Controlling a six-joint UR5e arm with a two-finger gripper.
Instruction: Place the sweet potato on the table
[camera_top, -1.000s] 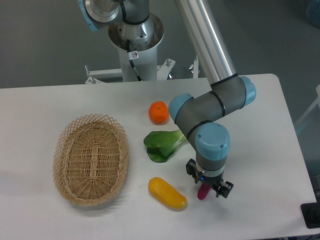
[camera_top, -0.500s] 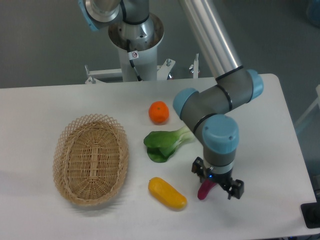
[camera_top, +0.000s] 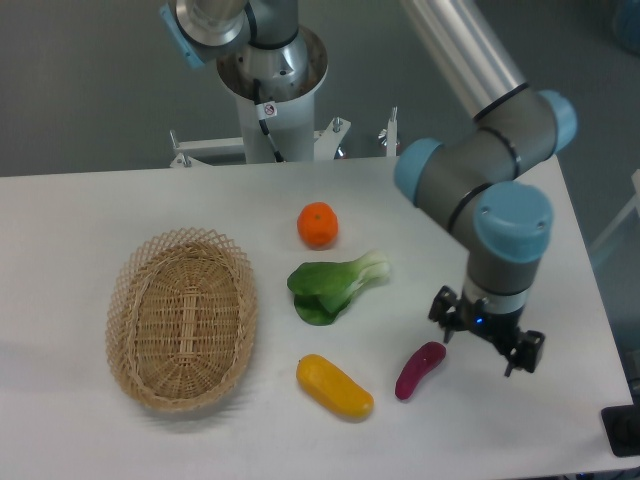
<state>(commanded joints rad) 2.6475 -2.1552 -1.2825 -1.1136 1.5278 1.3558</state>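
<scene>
The sweet potato (camera_top: 419, 370), a slim magenta-purple oblong, lies on the white table (camera_top: 120, 440) near the front, to the right of the yellow oblong. My gripper (camera_top: 487, 343) hangs just to the right of the sweet potato, apart from it and empty. Its fingers point down; the camera looks from above, and the jaws appear spread apart.
A yellow-orange oblong (camera_top: 334, 386) lies left of the sweet potato. A green leafy vegetable (camera_top: 332, 287) and an orange fruit (camera_top: 318, 224) lie behind them. An oval wicker basket (camera_top: 182, 317) stands at the left. The robot base (camera_top: 272, 80) is at the back.
The gripper has let go of the sweet potato and moved right and up, away from it. The sweet potato stays lying on the table.
</scene>
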